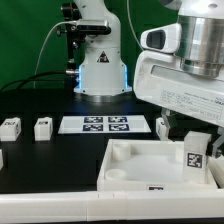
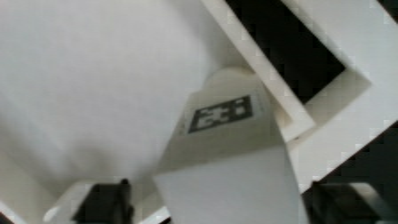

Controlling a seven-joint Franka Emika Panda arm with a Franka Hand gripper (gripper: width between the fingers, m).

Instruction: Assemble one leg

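Gripper opening around a leg over the tray.

We see the two-finger gripper point(image 2: 214, 196) releasing the small white plastic leg with a black-and-white tag point(image 1: 194, 153), upright over the large white tray-like piece point(image 1: 130, 160) near the table's front edge; two more loose white tagged blocks point(image 1: 27, 127) sit well apart beside the flat marker board point(image 1: 104, 124).

Free room and obstacles

The bare black table point(image 1: 40, 165) is left open; the large white tray-like piece point(image 1: 135, 165) is crowded by the small white tagged leg point(image 1: 194, 153).
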